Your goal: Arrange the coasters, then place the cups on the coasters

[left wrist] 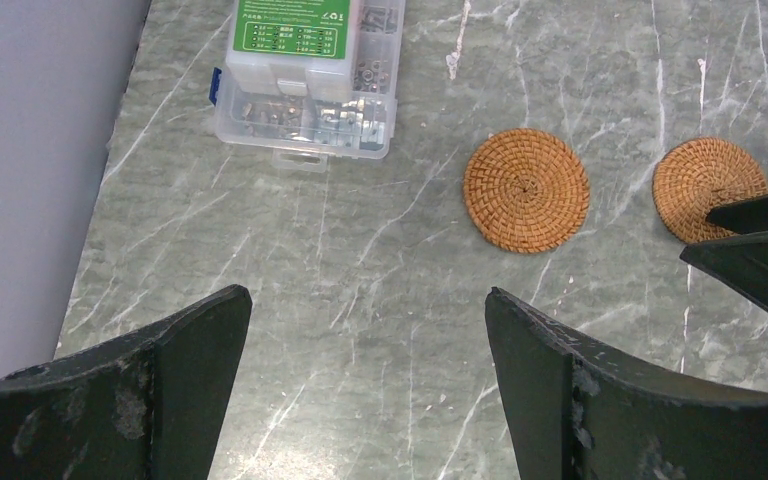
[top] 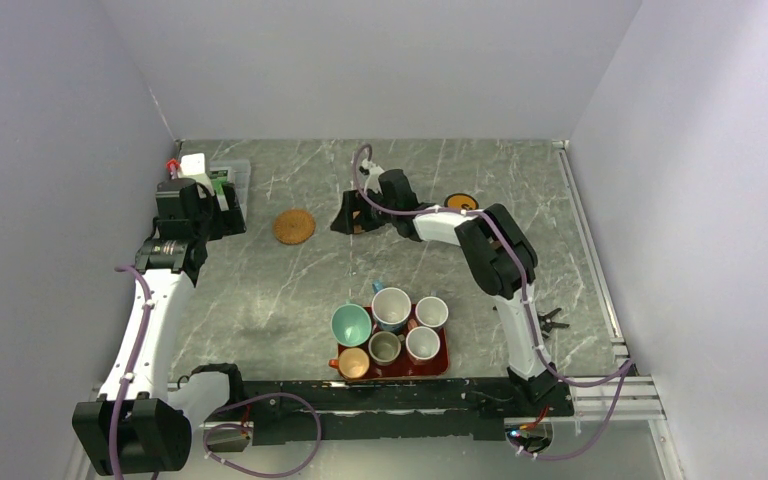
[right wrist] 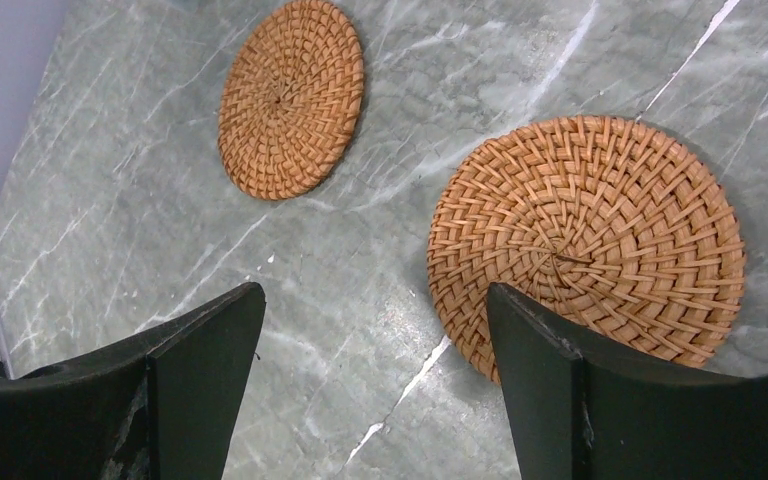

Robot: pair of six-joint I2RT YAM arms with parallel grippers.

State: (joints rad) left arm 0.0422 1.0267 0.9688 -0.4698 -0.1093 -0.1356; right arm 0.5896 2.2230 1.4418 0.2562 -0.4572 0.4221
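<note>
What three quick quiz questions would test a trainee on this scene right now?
1. True or false: the six cups stand grouped near the arm bases, apart from the woven coasters.
2. How many woven coasters show in the right wrist view? A one, B two, C four.
3. Fill in: the right claw is ___ over the table.
Key: 1 true; 2 B; 3 open.

White-shelled, black-jointed left arm (top: 155, 322) and right arm (top: 495, 250) carry purple cables (top: 143, 318); matte black wedge-shaped fingers (left wrist: 610, 400) look scuffed.
</note>
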